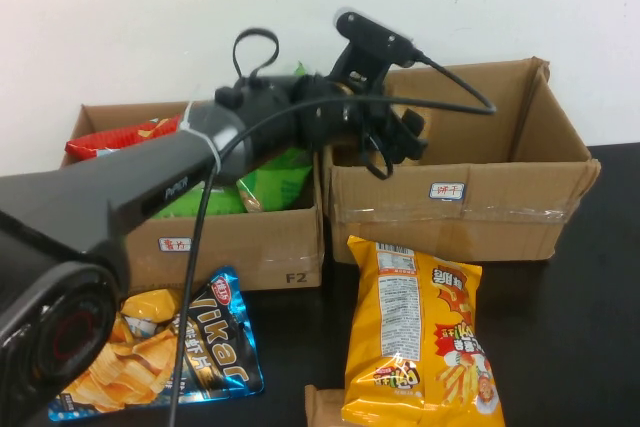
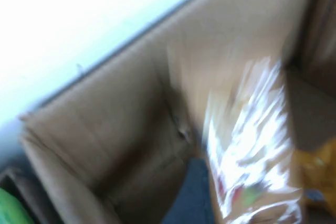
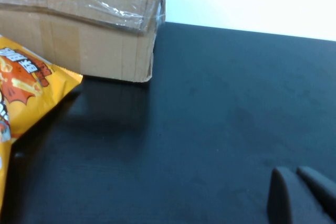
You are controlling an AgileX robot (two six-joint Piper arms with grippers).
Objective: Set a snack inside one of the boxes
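My left gripper (image 1: pixel 398 139) reaches across from the left and hangs over the left part of the right cardboard box (image 1: pixel 470 209). In the left wrist view a shiny clear snack bag (image 2: pixel 247 145) sticks out from the jaws inside that box (image 2: pixel 121 129), so the gripper looks shut on it; the view is blurred. The bag is hidden in the high view. My right gripper (image 3: pixel 291 170) is shut and empty, high over the black table (image 3: pixel 220 103), to the right of the box's corner (image 3: pixel 105 45). It is out of the high view.
The left box (image 1: pixel 240 247) holds red and green snack bags. A yellow fries bag (image 1: pixel 420 337) lies on the table in front of the right box. A blue chips bag (image 1: pixel 180 347) lies in front of the left box.
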